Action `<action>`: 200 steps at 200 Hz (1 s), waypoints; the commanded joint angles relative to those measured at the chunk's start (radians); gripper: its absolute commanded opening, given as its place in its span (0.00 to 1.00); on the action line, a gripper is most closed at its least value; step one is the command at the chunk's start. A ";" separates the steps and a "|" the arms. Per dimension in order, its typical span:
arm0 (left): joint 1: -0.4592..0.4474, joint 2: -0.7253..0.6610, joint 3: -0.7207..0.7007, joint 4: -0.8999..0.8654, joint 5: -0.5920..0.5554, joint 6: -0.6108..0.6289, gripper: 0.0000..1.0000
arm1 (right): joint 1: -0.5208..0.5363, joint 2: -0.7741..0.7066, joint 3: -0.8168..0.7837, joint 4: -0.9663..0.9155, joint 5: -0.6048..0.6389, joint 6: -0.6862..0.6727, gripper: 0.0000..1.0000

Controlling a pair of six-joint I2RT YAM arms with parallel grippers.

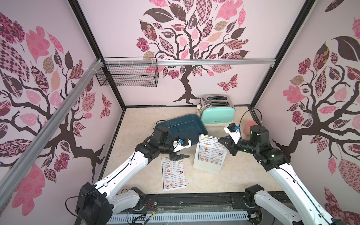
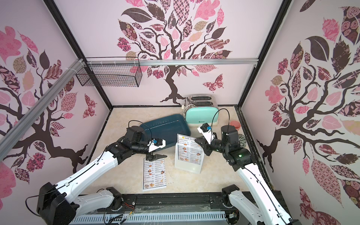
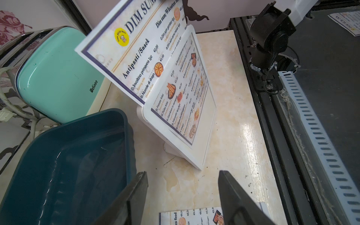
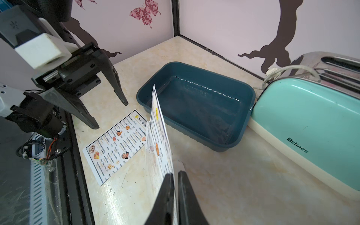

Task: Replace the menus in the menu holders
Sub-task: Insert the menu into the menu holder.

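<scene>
Right pincer (image 4: pixel 175 174): menu (image 1: pixel 206 139) partly in holder (image 1: pixel 206 166)

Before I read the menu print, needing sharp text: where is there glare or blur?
Left wrist: raised menu softly blurred near its top, glare streaking the tabletop. Right wrist: that menu edge-on and smeared, flat menu fairly sharp. Both top views: print too small.

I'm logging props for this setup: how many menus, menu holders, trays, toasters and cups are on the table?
Menus: 2 (flat menu, standing menu)
Menu holders: 1
Trays: 1
Toasters: 1
Cups: 1
Total: 6
</scene>
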 commanded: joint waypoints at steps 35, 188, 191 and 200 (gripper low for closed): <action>0.003 -0.014 -0.011 0.017 -0.006 -0.016 0.63 | -0.005 -0.004 0.046 -0.048 0.039 -0.018 0.39; 0.001 -0.007 -0.028 0.107 -0.061 -0.113 0.63 | 0.169 0.156 0.158 -0.220 0.526 0.490 0.68; 0.002 -0.007 -0.027 0.107 -0.061 -0.114 0.63 | 0.169 0.156 0.154 -0.222 0.522 0.490 0.68; 0.001 -0.006 -0.027 0.107 -0.060 -0.115 0.63 | 0.169 0.157 0.143 -0.231 0.515 0.489 0.68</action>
